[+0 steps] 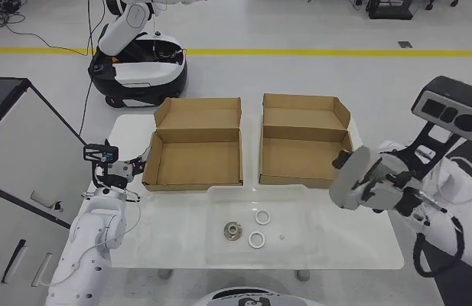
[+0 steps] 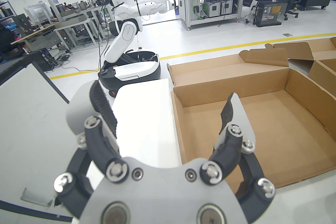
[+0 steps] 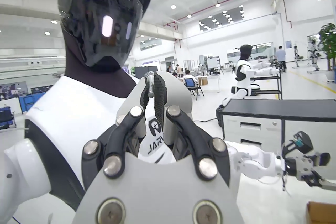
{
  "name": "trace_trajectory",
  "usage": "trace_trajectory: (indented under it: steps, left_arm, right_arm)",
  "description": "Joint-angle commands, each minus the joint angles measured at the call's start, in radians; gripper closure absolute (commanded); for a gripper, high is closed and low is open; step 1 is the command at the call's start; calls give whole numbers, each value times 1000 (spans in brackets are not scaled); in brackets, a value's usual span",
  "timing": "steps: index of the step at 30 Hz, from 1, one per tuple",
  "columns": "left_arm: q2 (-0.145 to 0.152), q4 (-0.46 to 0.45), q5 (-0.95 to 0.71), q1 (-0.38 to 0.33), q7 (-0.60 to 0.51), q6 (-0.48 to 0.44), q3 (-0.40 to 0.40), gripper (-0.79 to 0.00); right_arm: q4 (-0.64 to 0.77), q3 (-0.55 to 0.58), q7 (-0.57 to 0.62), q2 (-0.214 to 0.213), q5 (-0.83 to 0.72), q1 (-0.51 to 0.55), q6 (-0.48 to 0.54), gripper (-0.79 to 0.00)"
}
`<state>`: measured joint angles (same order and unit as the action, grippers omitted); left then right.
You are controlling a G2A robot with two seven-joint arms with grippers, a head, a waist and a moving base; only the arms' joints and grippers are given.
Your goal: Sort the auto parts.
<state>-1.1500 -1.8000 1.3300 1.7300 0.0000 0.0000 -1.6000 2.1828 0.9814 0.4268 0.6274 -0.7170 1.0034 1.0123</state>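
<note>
Right wrist view, bolt (image 3: 150,86) clamped in tool (image 3: 153,79)

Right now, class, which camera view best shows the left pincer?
The left wrist view: the left pincer is close, open, empty. The top view shows it small beside a cardboard box; the right wrist view, distant.

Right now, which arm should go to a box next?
Right. The right gripper is shut on a bolt and sits beside the right box, so it can likely drop the bolt next. The left gripper is open and empty at the left box.
</note>
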Motion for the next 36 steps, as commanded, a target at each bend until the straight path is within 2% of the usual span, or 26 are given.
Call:
trace_trajectory:
  steps: [1, 6, 9, 18, 22, 27, 36]
  left_arm:
    - [0, 0, 0, 0, 0, 0, 0, -785]
    - [0, 0, 0, 0, 0, 0, 0, -785]
    - [0, 0, 0, 0, 0, 0, 0, -785]
    - [0, 0, 0, 0, 0, 0, 0, -785]
    - [0, 0, 0, 0, 0, 0, 0, -785]
    - [0, 0, 0, 0, 0, 0, 0, -785]
    - [0, 0, 0, 0, 0, 0, 0, -785]
  right_arm:
    - [-8, 37, 54, 22, -76, 25, 0, 0]
    - [-47, 136, 256, 81, -230, 96, 0, 0]
    - [-94, 180, 381, 107, -248, 133, 0, 0]
    - [-146, 194, 395, 127, 18, 162, -14, 0]
    - [-154, 194, 388, 129, 61, 170, -7, 0]
    - [-126, 186, 381, 139, -2, 167, 0, 0]
    - [-45, 169, 381, 181, -239, 156, 0, 0]
